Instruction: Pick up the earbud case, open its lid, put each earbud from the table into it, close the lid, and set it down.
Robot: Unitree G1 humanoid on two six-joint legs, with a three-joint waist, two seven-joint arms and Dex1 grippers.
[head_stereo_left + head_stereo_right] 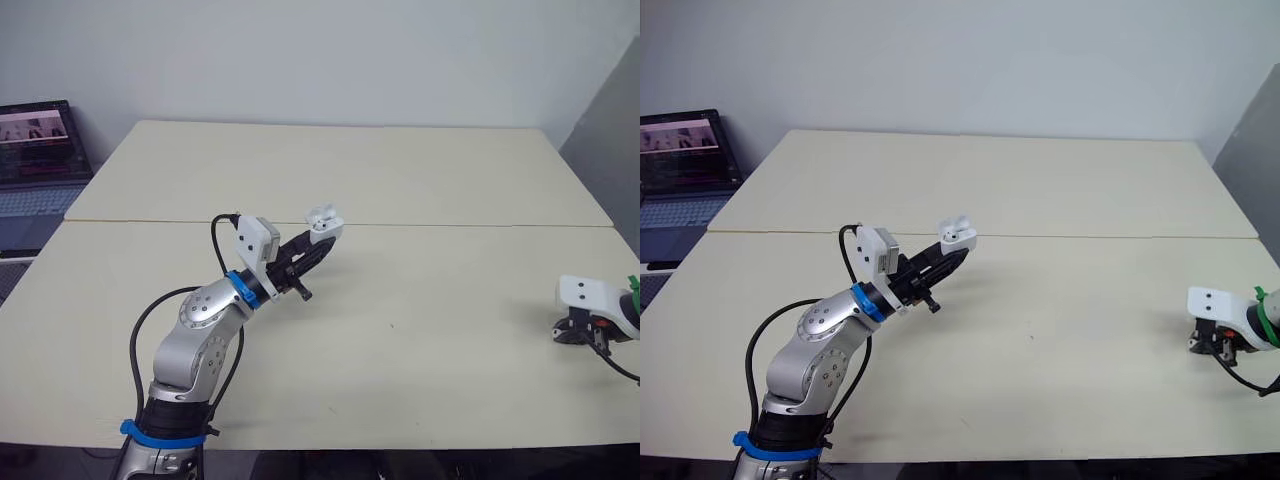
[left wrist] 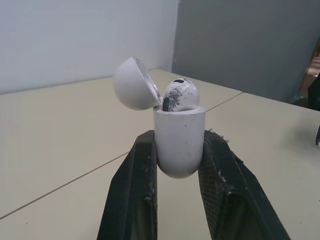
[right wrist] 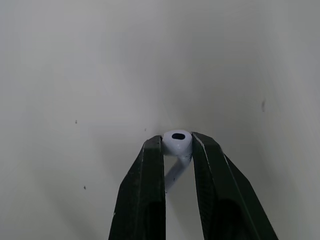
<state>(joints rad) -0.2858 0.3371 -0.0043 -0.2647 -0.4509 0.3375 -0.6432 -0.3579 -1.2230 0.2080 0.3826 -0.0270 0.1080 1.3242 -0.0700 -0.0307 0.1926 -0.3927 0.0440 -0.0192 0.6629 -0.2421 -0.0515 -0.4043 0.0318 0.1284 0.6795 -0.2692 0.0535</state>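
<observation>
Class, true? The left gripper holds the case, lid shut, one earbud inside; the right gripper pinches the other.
No. The lid is open, as the left wrist view shows; the left gripper holds the case, one earbud inside, and the right gripper pinches the other earbud.

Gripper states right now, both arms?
Left gripper: closed on the earbud case, lid open.
Right gripper: closed on an earbud.

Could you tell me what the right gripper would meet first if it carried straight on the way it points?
Probably the table, close ahead; the earbud held in the right gripper would touch it first.
</observation>
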